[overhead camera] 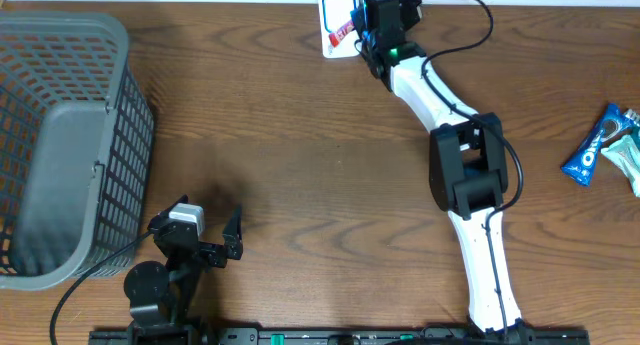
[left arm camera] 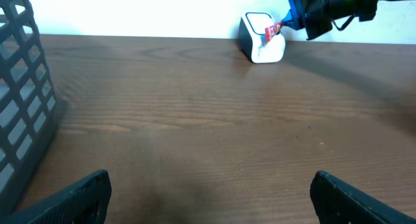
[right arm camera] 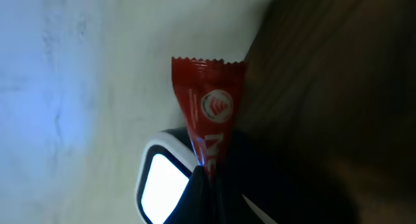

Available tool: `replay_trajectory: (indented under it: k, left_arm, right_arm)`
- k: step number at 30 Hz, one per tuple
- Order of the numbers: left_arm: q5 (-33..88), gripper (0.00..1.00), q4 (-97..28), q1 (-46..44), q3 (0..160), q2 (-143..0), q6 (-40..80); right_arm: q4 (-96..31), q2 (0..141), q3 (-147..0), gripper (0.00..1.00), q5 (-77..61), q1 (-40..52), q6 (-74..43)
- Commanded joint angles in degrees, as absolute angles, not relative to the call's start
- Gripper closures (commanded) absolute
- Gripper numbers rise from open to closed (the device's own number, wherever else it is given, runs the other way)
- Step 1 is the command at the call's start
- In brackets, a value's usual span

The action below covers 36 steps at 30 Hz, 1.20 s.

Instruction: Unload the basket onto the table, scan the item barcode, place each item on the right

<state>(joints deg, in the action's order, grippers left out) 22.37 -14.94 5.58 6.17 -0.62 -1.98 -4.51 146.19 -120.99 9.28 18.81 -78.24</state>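
My right gripper (overhead camera: 358, 32) is shut on a small red snack packet (overhead camera: 343, 31) and holds it over the white barcode scanner (overhead camera: 335, 10) at the table's far edge. In the right wrist view the red packet (right arm camera: 209, 113) sticks out from between my closed fingers, with the scanner's bright window (right arm camera: 162, 188) just beside it. From the left wrist view the packet (left arm camera: 272, 30) hangs in front of the scanner (left arm camera: 260, 45). My left gripper (overhead camera: 205, 231) rests near the front edge, open and holding nothing, its fingertips (left arm camera: 88, 191) far apart.
A grey wire basket (overhead camera: 60, 145) stands at the left side, its wall (left arm camera: 19, 100) close to my left gripper. A blue snack packet lies at the right edge of the table.
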Motion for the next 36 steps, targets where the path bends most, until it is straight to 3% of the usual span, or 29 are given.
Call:
replay_trajectory:
  k: [1,7,20,22,23,25,28,33,36]
  left_arm:
    - [22.7,0.02,-15.1,5.7,4.9,-0.2,-2.8]
    - [22.7,0.02,-15.1,5.7,4.9,-0.2,-2.8]
    - [22.7,0.03,-15.1,5.7,4.9,-0.2,-2.8]
    - [22.7,0.02,-15.1,5.7,4.9,-0.2,-2.7]
    - [22.7,0.02,-15.1,5.7,4.9,-0.2,-2.8]
    - [22.7,0.02,-15.1,5.7,4.9,-0.2,-2.8]
    - [22.7,0.02,-15.1,5.7,4.9,-0.2,-2.8]
    - [22.7,0.02,-15.1,5.7,4.9,-0.2,-2.8]
    - [22.7,0.02,-15.1,5.7,4.9,-0.2,-2.8]
  right_arm:
    - [-3.7,146.1,-121.6,0.98,11.2,18.7,-81.0]
    - [-8.4,145.8,-127.1,0.99,8.6,17.7,-74.8]
    - [-47.6,141.0,-144.6,0.98,3.6,12.7,-54.5]
    - [-50.2,141.0,-144.6,0.59,-1.4,12.6,-48.1]
    - [-51.9,141.2,-144.4,0.25,-3.2,12.6,-44.6]
    - [-56.1,141.7,-143.7,0.03,-5.0,12.8,-38.2]
    - [-62.1,141.7,-142.5,0.01,-6.2,13.6,-24.7]
    - [-64.6,141.7,-139.6,0.01,-6.4,15.5,15.9]
    - [-62.3,141.7,-135.8,0.1,-6.4,15.6,36.2]
